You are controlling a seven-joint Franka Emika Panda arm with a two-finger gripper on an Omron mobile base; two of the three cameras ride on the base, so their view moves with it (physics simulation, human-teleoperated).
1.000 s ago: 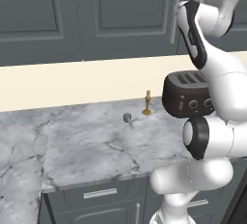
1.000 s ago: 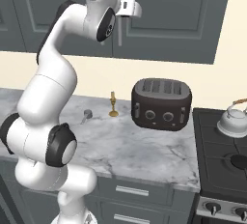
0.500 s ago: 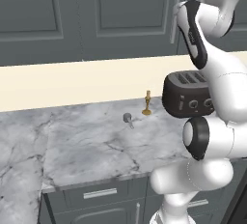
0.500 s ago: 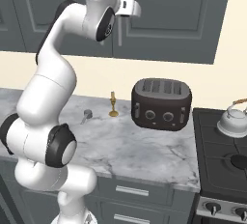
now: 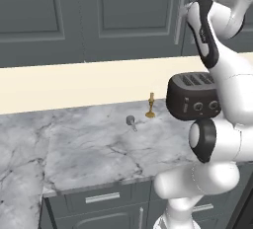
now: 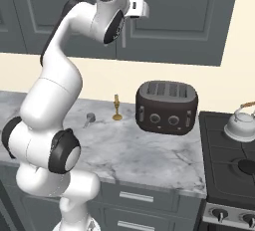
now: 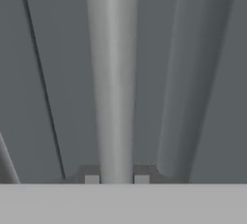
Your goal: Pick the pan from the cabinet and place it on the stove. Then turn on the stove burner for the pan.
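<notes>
The cabinet (image 5: 133, 16) is shut, its dark grey panelled doors closed, so the pan is hidden. My gripper (image 7: 116, 178) is raised to the door's long silver bar handle (image 7: 112, 73), and both fingertips (image 7: 91, 179) press against the bar's sides. From the left base the hand (image 5: 185, 11) meets the handle (image 5: 181, 25) at the upper right. From the right base the gripper (image 6: 143, 10) sits against the cabinet (image 6: 174, 21). The black stove (image 6: 234, 168) lies at the right end of the counter.
A dark four-slot toaster (image 6: 167, 108) stands on the marble counter (image 5: 99, 149) beside the stove. A silver kettle (image 6: 240, 125) sits on a back burner, and knobs (image 6: 219, 216) line the stove's front. A small brass piece (image 5: 150, 105) and a grey object (image 5: 131, 121) rest near the wall.
</notes>
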